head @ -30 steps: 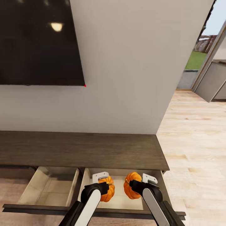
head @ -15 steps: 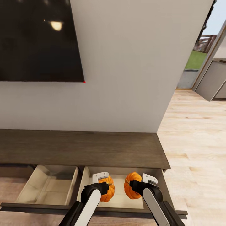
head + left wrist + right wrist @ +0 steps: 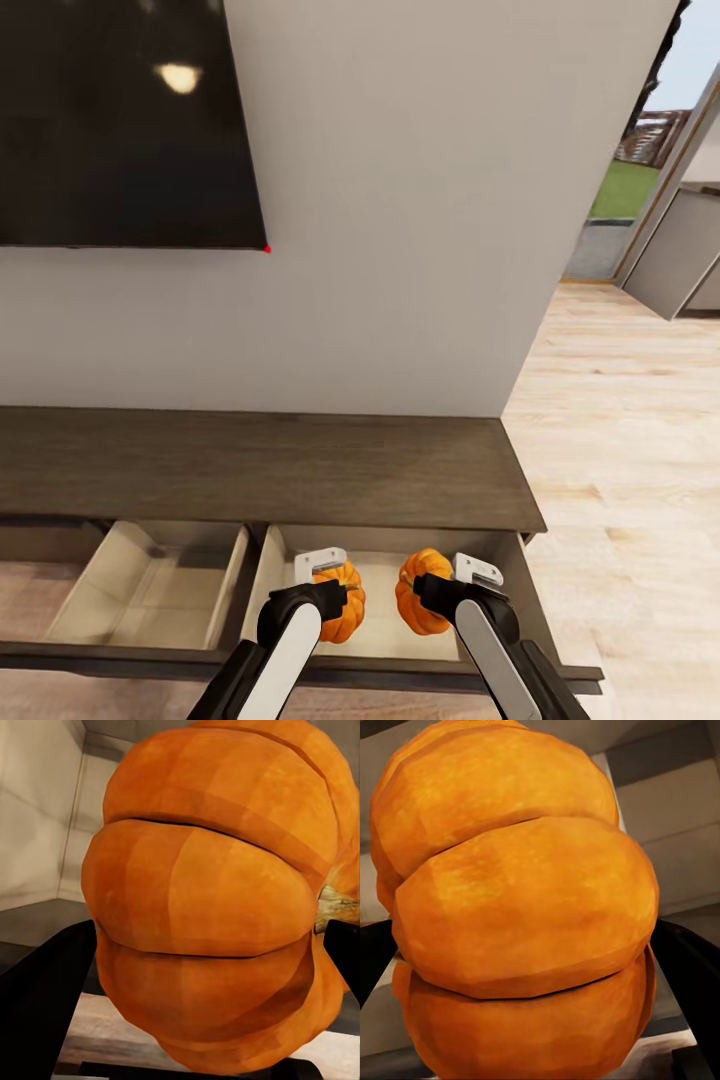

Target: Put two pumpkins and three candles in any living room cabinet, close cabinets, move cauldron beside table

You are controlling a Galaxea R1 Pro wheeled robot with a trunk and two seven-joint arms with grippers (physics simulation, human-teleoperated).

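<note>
Two orange ribbed pumpkins hang over the open right drawer [image 3: 385, 640] of the low dark-brown cabinet [image 3: 260, 470]. My left gripper [image 3: 335, 590] is shut on the left pumpkin [image 3: 345, 605]; in the left wrist view that pumpkin [image 3: 217, 892] sits between the dark fingers [image 3: 45, 997]. My right gripper [image 3: 432, 590] is shut on the right pumpkin [image 3: 418, 595], and the right wrist view shows this pumpkin [image 3: 521, 915] close up with pale drawer walls behind it.
A second drawer [image 3: 150, 595] stands open to the left, pale beige inside and holding nothing. A black TV screen [image 3: 120, 120] hangs on the white wall above the cabinet. Light wood floor [image 3: 630, 450] runs right toward a glass door.
The head view has shifted slightly: the cabinet and TV sit a little higher in the picture. Both grippers still hold their pumpkins in the same spot over the right drawer.
</note>
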